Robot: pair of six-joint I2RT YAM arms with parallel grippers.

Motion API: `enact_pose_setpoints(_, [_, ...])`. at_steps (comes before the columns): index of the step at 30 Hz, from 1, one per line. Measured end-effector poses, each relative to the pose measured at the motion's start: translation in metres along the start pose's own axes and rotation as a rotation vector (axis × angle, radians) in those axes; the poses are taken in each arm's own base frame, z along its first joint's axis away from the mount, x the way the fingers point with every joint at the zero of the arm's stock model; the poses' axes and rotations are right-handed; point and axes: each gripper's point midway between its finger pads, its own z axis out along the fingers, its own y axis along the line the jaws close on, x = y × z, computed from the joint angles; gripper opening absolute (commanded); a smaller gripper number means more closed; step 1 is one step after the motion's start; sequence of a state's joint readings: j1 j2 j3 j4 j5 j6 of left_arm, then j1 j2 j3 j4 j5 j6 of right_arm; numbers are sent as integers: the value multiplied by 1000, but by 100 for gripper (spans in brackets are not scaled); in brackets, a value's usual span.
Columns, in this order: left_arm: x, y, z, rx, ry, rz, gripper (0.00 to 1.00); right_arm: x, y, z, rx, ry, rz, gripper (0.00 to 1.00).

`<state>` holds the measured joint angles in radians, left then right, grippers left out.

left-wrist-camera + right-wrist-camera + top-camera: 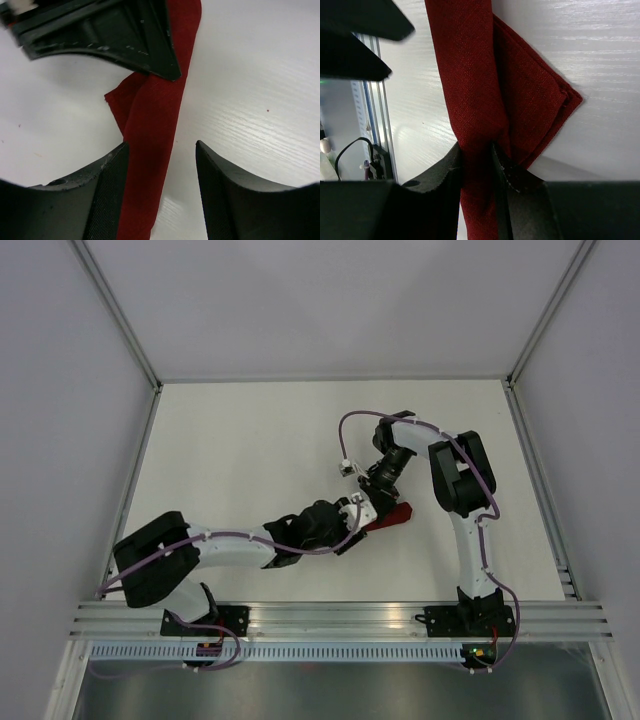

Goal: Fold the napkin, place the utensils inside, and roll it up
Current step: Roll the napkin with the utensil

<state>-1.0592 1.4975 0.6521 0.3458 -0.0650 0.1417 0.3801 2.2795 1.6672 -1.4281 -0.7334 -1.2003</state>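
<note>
The dark red napkin (392, 517) lies rolled into a narrow strip on the white table, right of centre, where both arms meet. My right gripper (476, 146) is shut on the roll (470, 75), and a loose folded corner (545, 100) fans out to the right of it. My left gripper (161, 145) stands open above the same strip (150, 130). The cloth lies below its left finger (107, 185) and leaves a gap to the right finger (225, 190). The right gripper's fingers (125, 45) hold the roll just beyond. The utensils are hidden.
An aluminium rail (340, 618) runs along the near table edge, with both arm bases on it. Grey enclosure walls (70, 440) close the left, right and back. Purple cables (350, 425) loop off the arms. Bare white tabletop (250, 440) spreads to the left and back.
</note>
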Motion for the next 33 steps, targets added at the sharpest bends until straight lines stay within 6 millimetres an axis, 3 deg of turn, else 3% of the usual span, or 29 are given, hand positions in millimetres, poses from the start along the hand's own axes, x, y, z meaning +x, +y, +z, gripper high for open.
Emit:
enact_pose_setpoints(4, [4,-11,23,-27,56,153,65,0,0,0,-6,0,10,33])
enact_pose_setpoints(9, [10,-8,37,-75,102,288,66,0,0,0,-7,-2,20,33])
enact_pose_setpoints(19, [27,1,48,-99,184,429,55,1,2,1,-26,-1,51,37])
enact_pose_setpoints(27, [24,-6,59,-24,210,423,51,-3,4,-2,-18,-12,77,76])
enact_pose_setpoints(30, [25,-5,60,15,219,398,51,-6,4,-7,10,-17,83,82])
enact_pose_setpoints(33, [25,-3,63,46,222,357,51,-14,-8,-15,87,-43,59,84])
